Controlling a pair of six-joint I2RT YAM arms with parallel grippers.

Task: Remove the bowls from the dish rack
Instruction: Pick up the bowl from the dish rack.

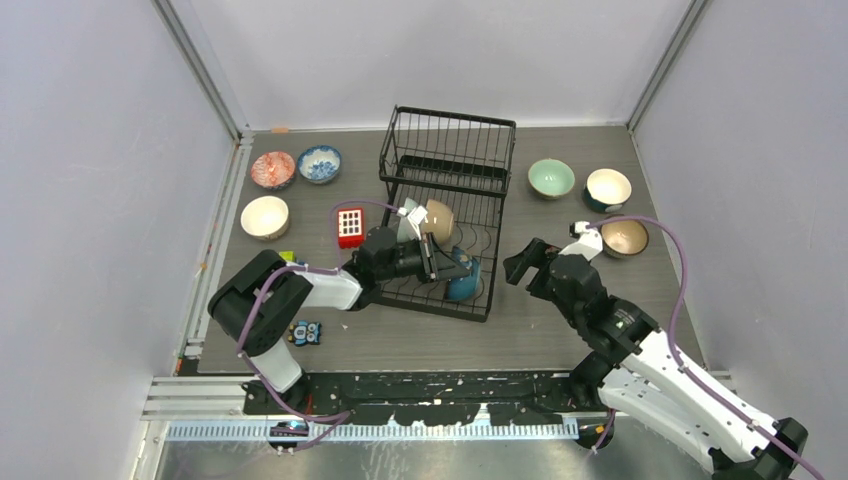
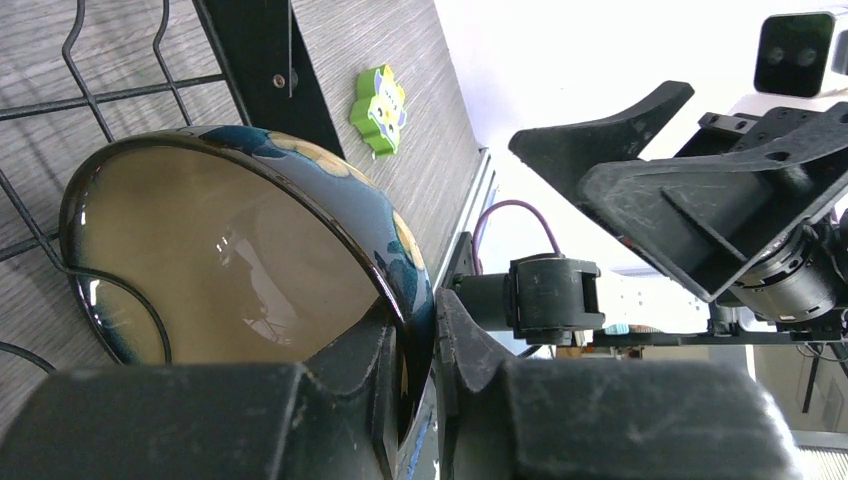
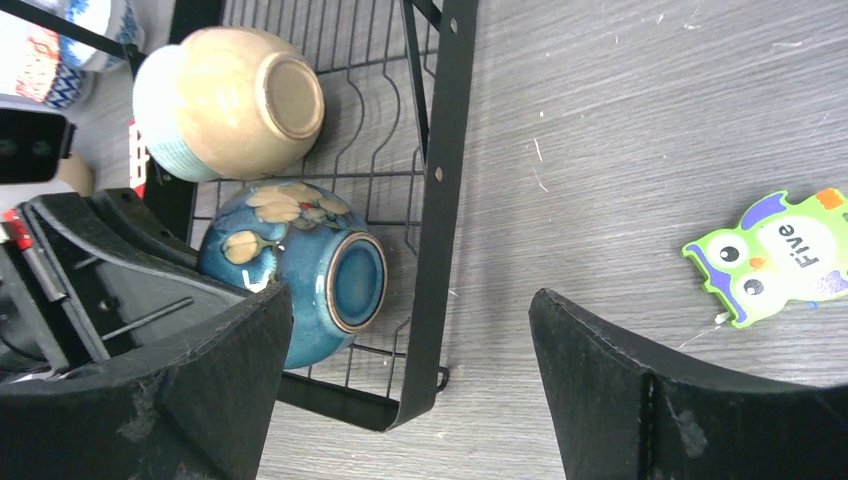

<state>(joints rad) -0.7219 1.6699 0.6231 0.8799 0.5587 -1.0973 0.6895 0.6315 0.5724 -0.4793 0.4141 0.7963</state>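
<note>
Now we see our left pincer (image 2: 425, 335) clenched on the rim of the blue bowl (image 2: 230, 250), one finger inside the glazed hollow and the other against its flowered outer wall. That bowl stands on edge in the dish rack (image 1: 448, 150), and a tan bowl (image 3: 225, 100) stands on edge just beyond the fingers. Our right pincer (image 3: 405, 320) gapes wide, released and holding nothing. The rack's black edge shows between its fingers, and an owl block (image 3: 775, 255) lies near one of them.
</note>
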